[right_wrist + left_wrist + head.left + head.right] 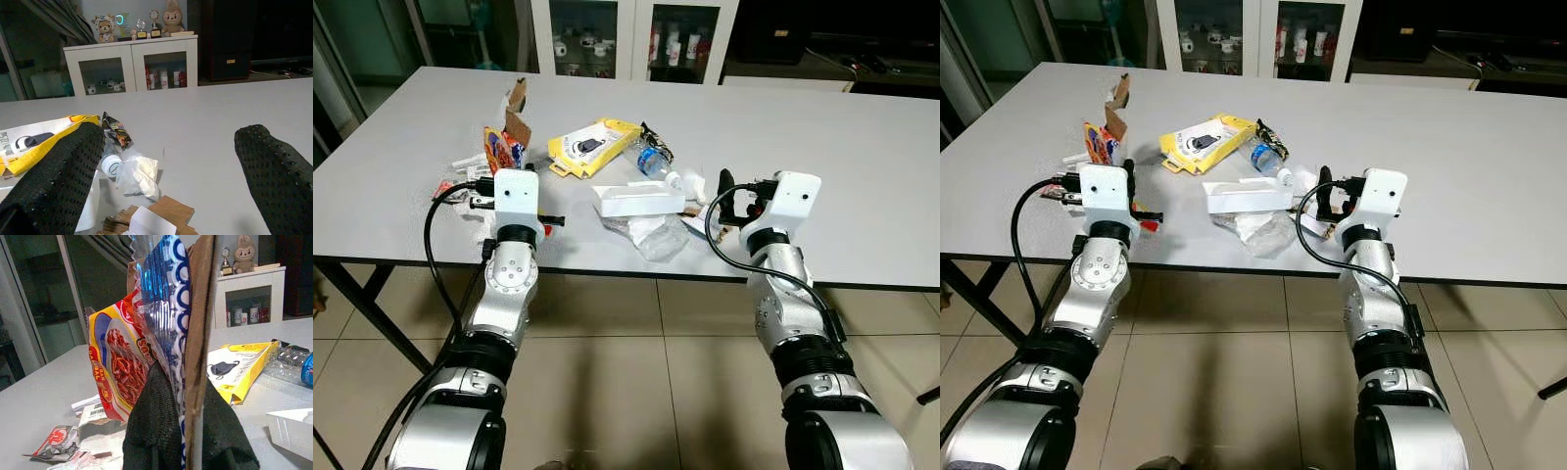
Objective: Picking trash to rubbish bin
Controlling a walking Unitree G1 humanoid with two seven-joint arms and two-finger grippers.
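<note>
Trash (607,176) lies on the table (862,166) before the cabinet (631,34).

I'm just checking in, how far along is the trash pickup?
Nothing looks binned yet. The left claw is shut on a snack wrapper and cardboard scrap. The right claw is open. The yellow packet, bottle and white tray remain on the table.

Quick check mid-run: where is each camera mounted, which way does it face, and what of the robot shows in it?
Left eye view: head camera, looking forward and down at the table; both silver arms show.
Right eye view: the other eye of the same head camera, same scene.
Left wrist view: along the left pincer, shut on the snack wrapper and cardboard piece.
Right wrist view: along the open right pincer, facing the crumpled tissue.
Shared: the yellow package shows in all four.
</note>
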